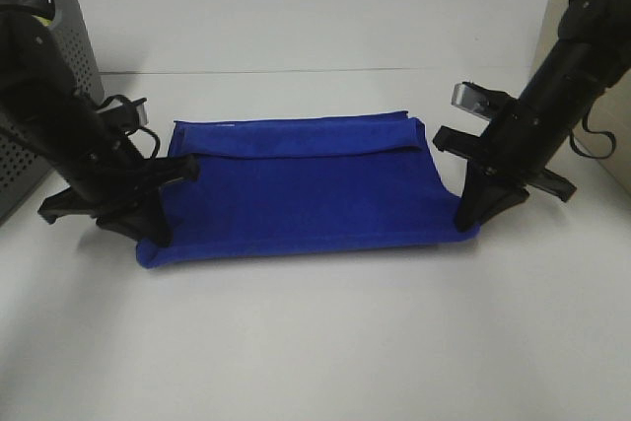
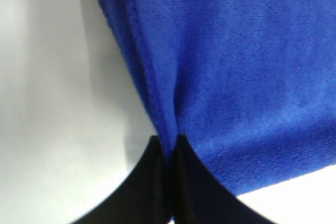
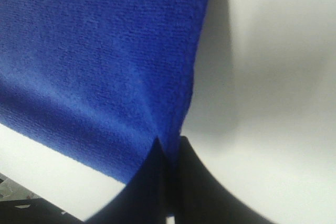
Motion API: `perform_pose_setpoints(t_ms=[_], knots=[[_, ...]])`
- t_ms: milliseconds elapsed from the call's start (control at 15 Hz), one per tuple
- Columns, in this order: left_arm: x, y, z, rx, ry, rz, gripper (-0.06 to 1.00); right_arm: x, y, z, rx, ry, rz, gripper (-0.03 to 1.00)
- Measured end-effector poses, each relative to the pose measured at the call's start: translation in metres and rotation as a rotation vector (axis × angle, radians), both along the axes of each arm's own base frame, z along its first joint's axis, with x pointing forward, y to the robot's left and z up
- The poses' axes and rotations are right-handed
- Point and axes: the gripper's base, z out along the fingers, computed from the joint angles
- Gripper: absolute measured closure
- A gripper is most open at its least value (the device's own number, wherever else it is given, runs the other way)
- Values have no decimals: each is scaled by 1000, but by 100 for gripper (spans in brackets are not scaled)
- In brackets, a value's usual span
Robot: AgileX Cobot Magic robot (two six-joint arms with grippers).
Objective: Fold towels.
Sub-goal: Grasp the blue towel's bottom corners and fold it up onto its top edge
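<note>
A royal-blue plush towel [image 1: 306, 194] lies on the white table [image 1: 325, 342], with a folded strip along its far edge. My left gripper [image 1: 158, 239] is shut on the towel's near left corner. In the left wrist view its black fingers [image 2: 157, 182] pinch the towel's hem [image 2: 152, 98]. My right gripper [image 1: 463, 222] is shut on the towel's near right corner. In the right wrist view its black fingers [image 3: 152, 182] pinch the towel's edge [image 3: 184, 98]. The white tag is not visible.
A grey perforated basket [image 1: 49, 76] stands at the left edge behind my left arm. A pale object [image 1: 592, 66] stands at the right edge behind my right arm. Bare white table surrounds the towel in front and behind.
</note>
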Motion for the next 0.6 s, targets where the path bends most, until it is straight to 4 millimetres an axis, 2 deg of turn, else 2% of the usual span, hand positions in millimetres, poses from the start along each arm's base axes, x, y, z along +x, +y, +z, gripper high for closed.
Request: perform_pose_setpoints(t_ms=[67, 133, 200, 333, 467, 600], knots=[[-29, 7, 2, 15, 19, 17, 92, -37, -3, 3, -13, 21, -23, 95], [-29, 7, 2, 15, 19, 17, 92, -37, -3, 3, -13, 21, -23, 95], [-40, 10, 6, 18, 15, 25, 92, -55, -4, 0, -20, 40, -23, 95], [-57, 13, 12, 21, 15, 24, 92, -78, -7, -5, -28, 65, -32, 95], [-59, 13, 17, 19, -4, 29, 92, -84, -7, -10, -32, 64, -32, 95], [-53, 12, 22, 13, -46, 45, 92, -73, -7, -3, -30, 19, -30, 95]])
